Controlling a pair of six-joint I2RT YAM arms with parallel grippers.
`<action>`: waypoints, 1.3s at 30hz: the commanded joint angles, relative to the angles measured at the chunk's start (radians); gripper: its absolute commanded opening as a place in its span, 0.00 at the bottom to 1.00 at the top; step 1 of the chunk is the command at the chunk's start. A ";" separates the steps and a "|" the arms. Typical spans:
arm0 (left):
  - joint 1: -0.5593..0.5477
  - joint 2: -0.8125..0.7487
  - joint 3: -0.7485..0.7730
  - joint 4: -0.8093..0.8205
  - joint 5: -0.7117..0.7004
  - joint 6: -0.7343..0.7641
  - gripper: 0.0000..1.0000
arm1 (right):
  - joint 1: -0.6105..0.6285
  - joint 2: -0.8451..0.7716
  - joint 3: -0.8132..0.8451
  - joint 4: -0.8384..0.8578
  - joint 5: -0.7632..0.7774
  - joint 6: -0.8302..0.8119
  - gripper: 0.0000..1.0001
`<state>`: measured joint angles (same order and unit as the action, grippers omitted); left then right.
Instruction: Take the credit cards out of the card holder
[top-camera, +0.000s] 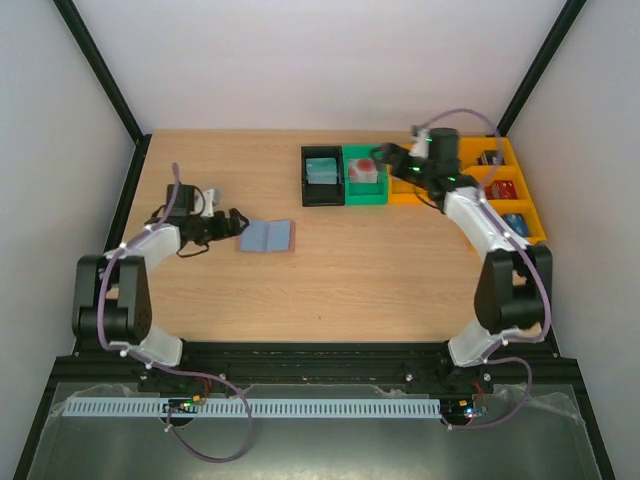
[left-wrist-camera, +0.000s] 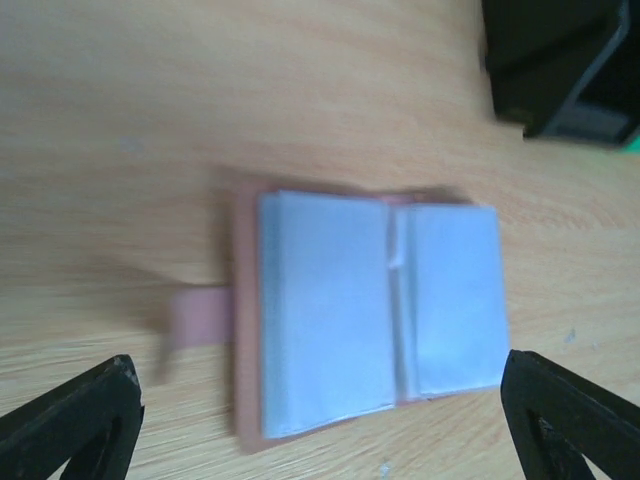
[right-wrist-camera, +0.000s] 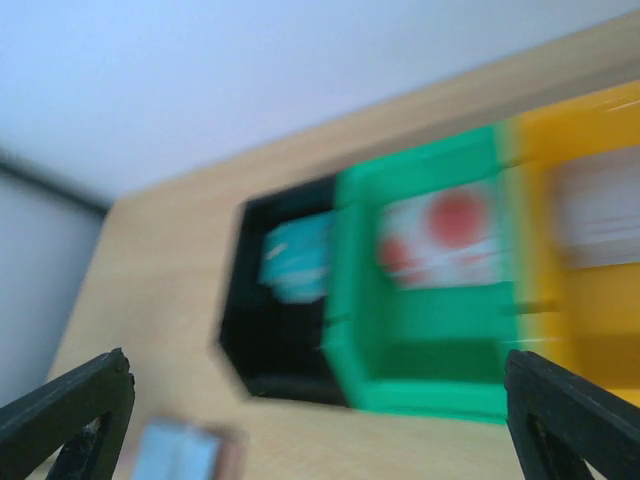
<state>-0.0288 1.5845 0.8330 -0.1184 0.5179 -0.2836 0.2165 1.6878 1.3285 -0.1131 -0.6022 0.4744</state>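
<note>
The card holder (top-camera: 267, 236) lies opened flat on the table, blue-grey lining up, with a pinkish-tan edge and strap showing in the left wrist view (left-wrist-camera: 380, 300). No card shows in it. My left gripper (top-camera: 232, 222) is just left of it, open, its fingers wide on either side of the holder (left-wrist-camera: 320, 410) and not touching it. A pale teal card (top-camera: 322, 170) lies in the black bin, and a whitish card with red spots (top-camera: 365, 170) lies in the green bin. My right gripper (top-camera: 388, 160) hovers open and empty over the green bin (right-wrist-camera: 320, 420); that view is blurred.
The black bin (top-camera: 322, 192) and green bin (top-camera: 364, 195) stand side by side at the back middle. Orange bins (top-camera: 470, 185) with red, black and blue items fill the back right. Dark frame posts run along both side walls.
</note>
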 joint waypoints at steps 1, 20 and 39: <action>0.095 -0.173 0.012 -0.113 -0.105 0.113 0.99 | -0.149 -0.170 -0.202 0.133 0.221 -0.014 0.99; 0.162 -0.354 -0.483 0.952 -0.469 0.213 0.99 | -0.304 -0.474 -1.165 1.205 0.611 -0.216 0.99; -0.002 -0.057 -0.588 1.380 -0.682 0.236 0.99 | -0.291 -0.156 -1.152 1.486 0.437 -0.310 0.99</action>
<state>-0.0368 1.5280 0.2291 1.1610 -0.1688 -0.0700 -0.0792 1.5345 0.1627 1.3014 -0.1593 0.1925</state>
